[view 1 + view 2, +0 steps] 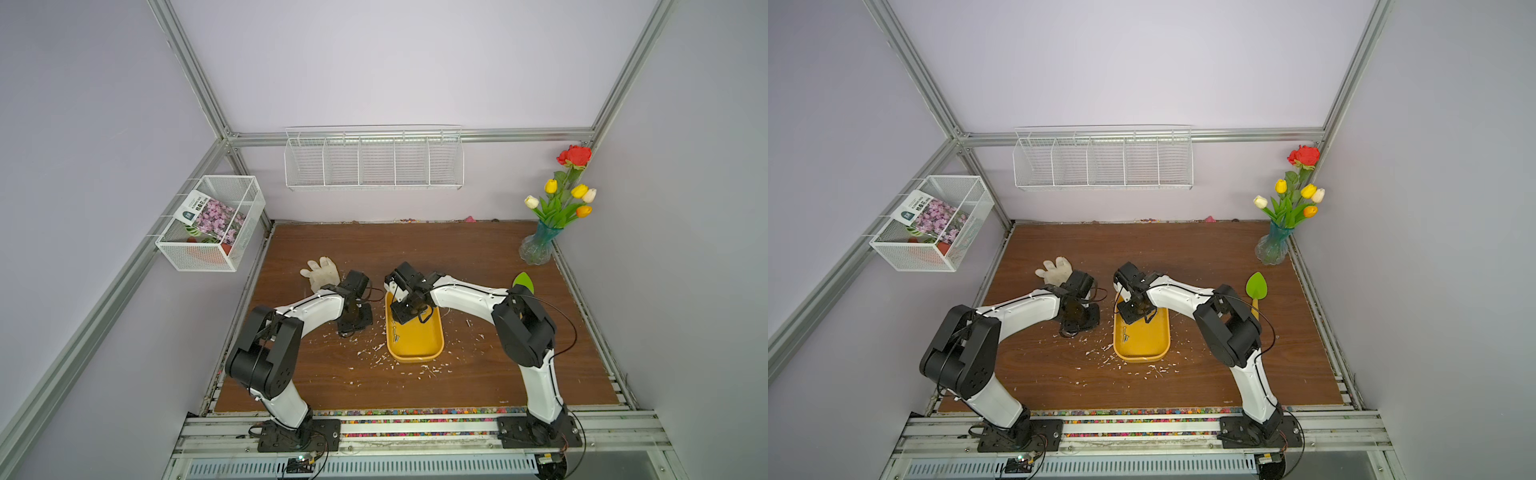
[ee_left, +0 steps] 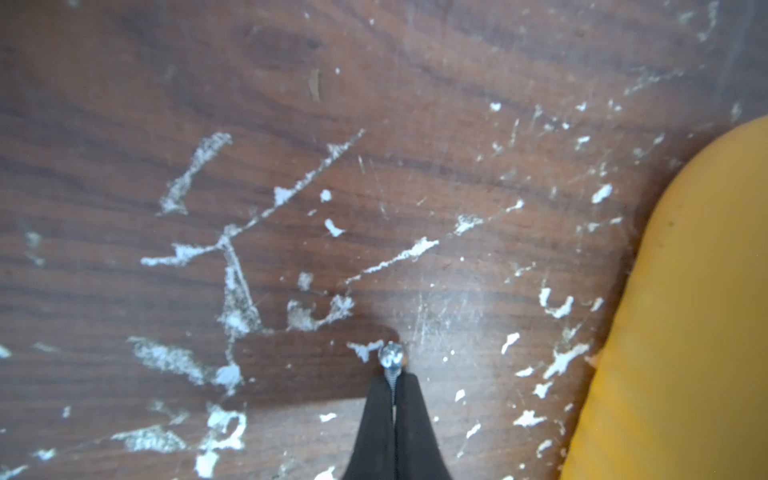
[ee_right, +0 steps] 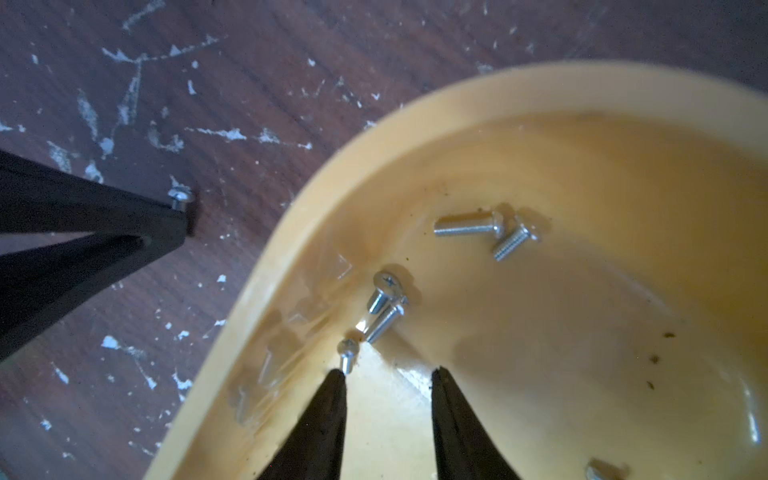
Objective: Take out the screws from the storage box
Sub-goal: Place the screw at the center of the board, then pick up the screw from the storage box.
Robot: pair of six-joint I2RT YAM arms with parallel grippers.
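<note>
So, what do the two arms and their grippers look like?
The left arm and right arm have white curved shells, bulky black joints and thin black cables. The left gripper and right gripper have slim black tapering fingers.

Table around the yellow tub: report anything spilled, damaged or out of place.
White flakes are strewn over the table around the storage box, thickest at its near end. The left wrist view shows the wood scored with chalky white scratches.
</note>
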